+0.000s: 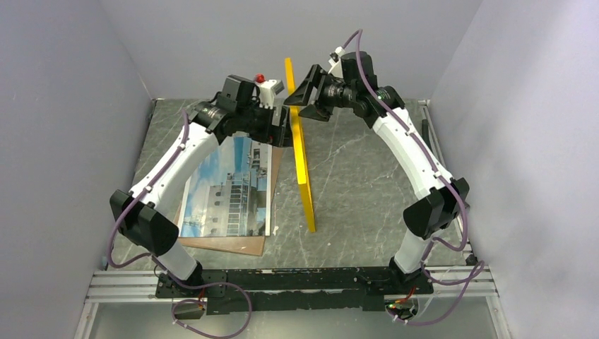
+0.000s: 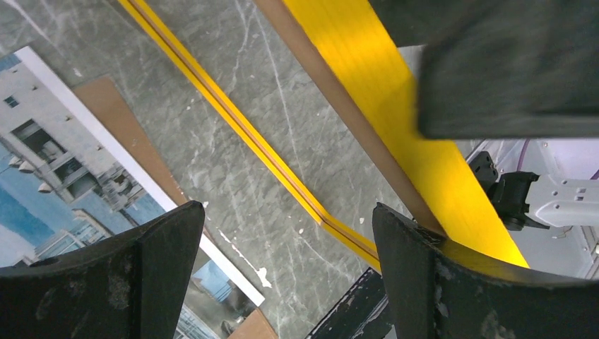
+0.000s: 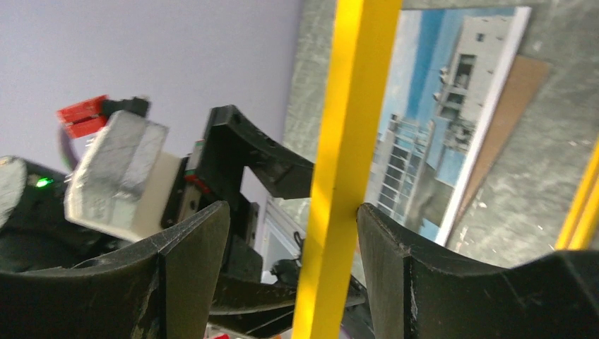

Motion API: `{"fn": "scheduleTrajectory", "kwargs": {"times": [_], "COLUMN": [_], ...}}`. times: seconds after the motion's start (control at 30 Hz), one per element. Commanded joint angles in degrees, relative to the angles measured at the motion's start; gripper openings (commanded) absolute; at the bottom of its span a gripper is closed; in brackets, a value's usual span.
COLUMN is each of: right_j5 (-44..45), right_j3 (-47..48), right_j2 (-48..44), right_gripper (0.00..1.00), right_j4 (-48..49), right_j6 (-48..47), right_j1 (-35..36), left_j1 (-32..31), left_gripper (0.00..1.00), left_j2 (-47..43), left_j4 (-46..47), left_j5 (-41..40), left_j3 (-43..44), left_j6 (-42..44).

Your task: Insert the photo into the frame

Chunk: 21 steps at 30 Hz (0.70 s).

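The frame (image 1: 302, 162) stands on edge near the middle of the table (image 1: 367, 191), a thin rectangle of glossy yellow-orange rails with a plain wood-coloured strip along one face. The table top is grey-green stone with pale veins. To the frame's left the photo (image 1: 229, 187) lies flat: a thin white-bordered print of a pale building against blue sky. It rests on a matte brown backing board (image 1: 240, 244), whose corners stick out beyond it.

From above, both arms meet at the frame's upper far part, the left end effector (image 1: 282, 131) on one side and the right end effector (image 1: 300, 95) on the other; how their fingers stand is hard to read there.

The left wrist view shows its dark, scuffed fingers spread wide, one pressed against the upper rail's edge. The lower rail runs across the stone below, showing a dark groove along it.

The right wrist view shows its fingers apart on either side of a rail. The rail touches one finger and a gap separates it from the other, so nothing is clamped.
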Motion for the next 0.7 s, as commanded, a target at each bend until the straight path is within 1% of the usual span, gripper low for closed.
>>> {"fn": "scheduleTrajectory", "kwargs": {"times": [0.0,0.13,0.23,0.47,0.67], "right_j5": [1.52,3.25,5.83,8.65,6.12], "right_j3": [2.48,3.71,6.43,14.24,13.94], "right_j2": [0.78,0.7,0.91,3.53,3.34], "right_gripper": [0.7,0.7,0.7,0.7,0.7], "right_j4": [-10.49,-13.62,-17.1,-25.81,-26.61], "right_j6": [-6.82,-9.1,-11.39,-17.87,-19.46], "right_j1": [-1.53,-2.37,-3.04,-4.35,-5.73], "left_j1": [-2.63,-3.34,-3.45,-3.7,-3.63], "left_gripper": [0.94,0.94,0.94,0.94,0.94], "left_j2": [1.31,2.18,2.38,1.99,0.55], "left_j4": [2.18,1.9,1.67,2.3,1.88], "left_j5": [-2.0,-2.17,-2.4,-3.71,-6.02], "left_j3": [3.85,5.37,5.97,5.1,3.51], "left_j6": [0.53,0.89,1.52,3.34,5.05]}}
